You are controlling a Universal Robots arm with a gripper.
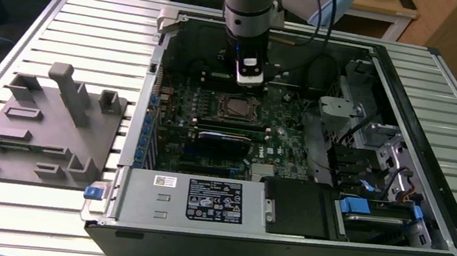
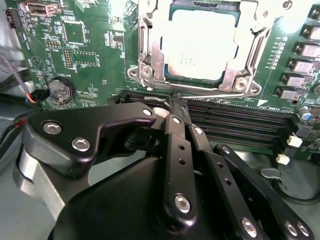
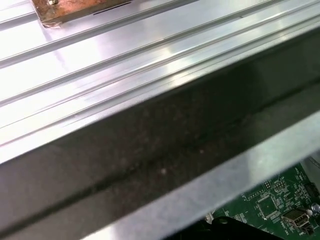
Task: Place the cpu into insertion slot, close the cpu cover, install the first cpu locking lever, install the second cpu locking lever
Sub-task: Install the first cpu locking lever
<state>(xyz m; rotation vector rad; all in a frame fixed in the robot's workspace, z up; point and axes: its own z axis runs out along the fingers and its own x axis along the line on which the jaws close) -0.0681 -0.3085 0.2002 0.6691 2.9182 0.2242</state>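
In the second wrist view the silver-topped cpu lies flat in the insertion slot. The metal cpu cover is folded down around the chip's edges. My gripper hangs just off one side of the socket, over the black memory slots. Its two black fingers are pressed together with nothing between them. In the exterior view the gripper hovers inside the open computer case, just behind the insertion slot. I cannot tell how the locking levers stand.
A white-labelled power supply fills the case's near side, with blue-tabbed drive bays beside it. A dark card stands near the socket. A grey fixture block sits on the slatted table at the exterior view's left. The case wall looms close.
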